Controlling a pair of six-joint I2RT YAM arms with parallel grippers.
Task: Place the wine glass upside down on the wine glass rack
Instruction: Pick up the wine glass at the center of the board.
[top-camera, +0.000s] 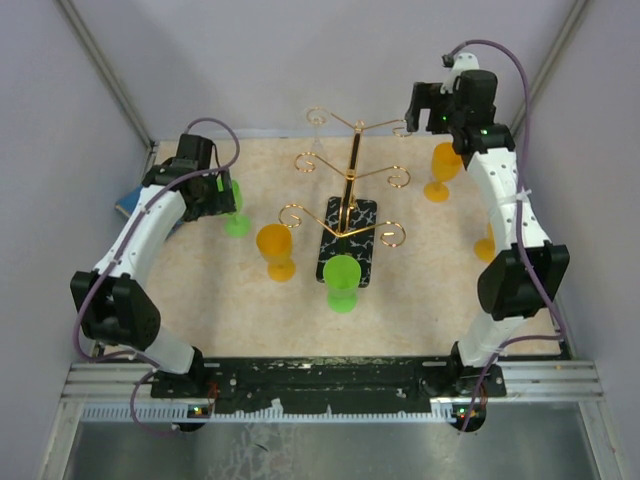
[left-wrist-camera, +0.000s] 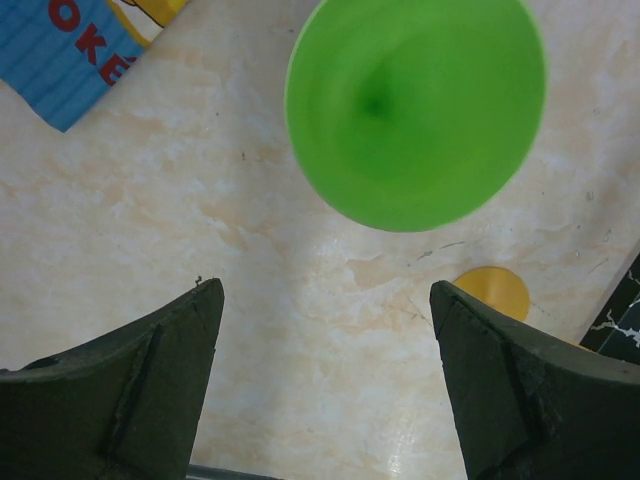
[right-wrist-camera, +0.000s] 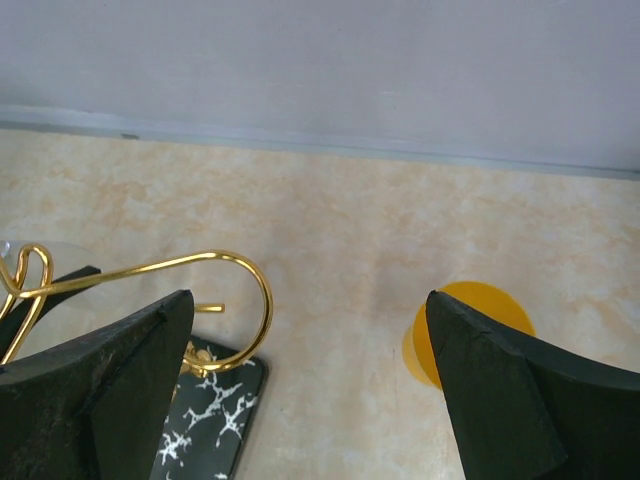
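Note:
The wine glass rack (top-camera: 352, 175) is a gold wire stand with scroll-ended arms on a black marbled base (top-camera: 350, 238) at mid table. A green wine glass (top-camera: 237, 218) stands upright left of it. My left gripper (top-camera: 213, 196) hovers open just above and beside this glass. In the left wrist view the green bowl (left-wrist-camera: 415, 110) lies ahead of the left gripper (left-wrist-camera: 325, 300), nothing between the fingers. My right gripper (top-camera: 418, 106) is open, high at the back right. Its wrist view shows the right gripper (right-wrist-camera: 310, 310) over a scroll arm (right-wrist-camera: 235, 268) and the base (right-wrist-camera: 212, 410).
An orange glass (top-camera: 275, 250) and a second green glass (top-camera: 342, 283) stand in front of the rack. Two more orange glasses (top-camera: 443, 170) (top-camera: 487, 246) are on the right. A blue packet (left-wrist-camera: 80, 50) lies at the table's left edge. Grey walls enclose the table.

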